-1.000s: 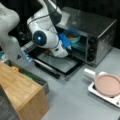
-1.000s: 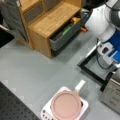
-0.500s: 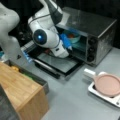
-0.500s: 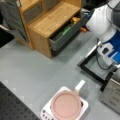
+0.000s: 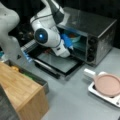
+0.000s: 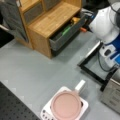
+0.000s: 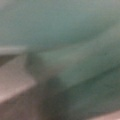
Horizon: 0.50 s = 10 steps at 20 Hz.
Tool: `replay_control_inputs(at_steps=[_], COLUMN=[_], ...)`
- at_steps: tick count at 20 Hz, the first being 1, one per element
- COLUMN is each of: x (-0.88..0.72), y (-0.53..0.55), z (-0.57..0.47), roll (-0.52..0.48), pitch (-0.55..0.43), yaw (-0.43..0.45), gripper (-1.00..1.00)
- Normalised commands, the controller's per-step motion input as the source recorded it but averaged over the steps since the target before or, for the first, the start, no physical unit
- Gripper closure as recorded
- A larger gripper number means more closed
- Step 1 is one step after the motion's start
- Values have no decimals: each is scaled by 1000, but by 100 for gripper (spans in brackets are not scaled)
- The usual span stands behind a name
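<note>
Reaching into the open toaster oven [image 5: 87,37], our gripper [image 5: 70,44] sits at the teal bowl [image 5: 75,38] on its rack, grip state we cannot tell; it looks rigid, light and slippery, best taken by the rim.

Front views look down from adjacent sides; both share the toaster oven [image 5: 87,37] [image 6: 112,96], wooden cabinet [image 5: 20,92] [image 6: 50,22], pink pan [image 5: 108,85] [image 6: 65,105] and tabletop [image 5: 75,102] [image 6: 30,67]. Wrist view sits very close to a teal surface.
</note>
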Motion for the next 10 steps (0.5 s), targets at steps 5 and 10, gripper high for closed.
replay_control_inputs(at_steps=[5, 10], x=[-24, -10], y=[12, -32], z=[-111, -107], roll=[94, 83], pitch=[-91, -97], yaw=[-75, -70], gripper=[100, 100])
